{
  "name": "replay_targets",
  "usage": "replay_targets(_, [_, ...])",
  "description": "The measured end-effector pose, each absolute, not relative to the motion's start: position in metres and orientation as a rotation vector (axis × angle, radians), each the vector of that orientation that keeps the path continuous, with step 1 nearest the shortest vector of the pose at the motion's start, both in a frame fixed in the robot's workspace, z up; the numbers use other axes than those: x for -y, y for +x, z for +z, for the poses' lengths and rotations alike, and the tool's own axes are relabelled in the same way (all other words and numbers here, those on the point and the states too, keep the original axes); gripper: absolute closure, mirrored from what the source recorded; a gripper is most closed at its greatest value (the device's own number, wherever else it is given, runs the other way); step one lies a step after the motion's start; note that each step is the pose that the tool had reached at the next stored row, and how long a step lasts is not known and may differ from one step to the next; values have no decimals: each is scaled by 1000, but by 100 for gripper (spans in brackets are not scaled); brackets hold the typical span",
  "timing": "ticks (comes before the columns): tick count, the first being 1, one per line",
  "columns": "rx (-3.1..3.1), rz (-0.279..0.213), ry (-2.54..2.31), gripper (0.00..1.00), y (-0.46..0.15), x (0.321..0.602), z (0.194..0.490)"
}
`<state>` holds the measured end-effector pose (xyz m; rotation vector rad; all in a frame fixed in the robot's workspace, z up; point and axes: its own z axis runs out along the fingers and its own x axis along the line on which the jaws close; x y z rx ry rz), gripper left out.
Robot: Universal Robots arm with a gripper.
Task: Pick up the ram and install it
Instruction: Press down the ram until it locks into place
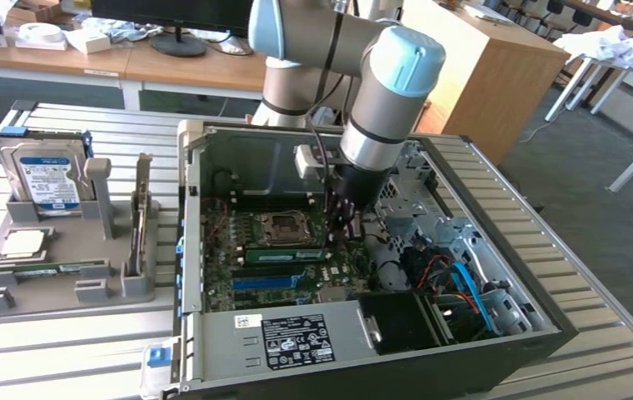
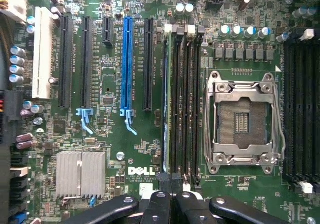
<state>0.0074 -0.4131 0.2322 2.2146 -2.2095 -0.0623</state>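
tool (image 1: 345, 227) closed, empty, inside open computer case (image 1: 539, 292), just above ram (image 1: 286, 255) seated in slot beside cpu socket (image 2: 244, 122).

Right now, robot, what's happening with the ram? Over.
Fingers shut, down by the ram's end. Ram standing in a slot beside the empty processor socket. Nothing seen in the way. Over.

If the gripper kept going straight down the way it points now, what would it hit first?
Most likely the ram already standing in its slot beside the empty processor socket; the shut gripper sits right above that slot row, though depth is unclear.
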Motion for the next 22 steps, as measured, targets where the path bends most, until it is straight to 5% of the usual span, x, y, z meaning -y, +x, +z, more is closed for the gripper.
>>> replay_targets(8, [2209, -62, 2215, 90, 7, 413, 259])
replay_targets(22, [2209, -62, 2215, 90, -2, 412, 260])
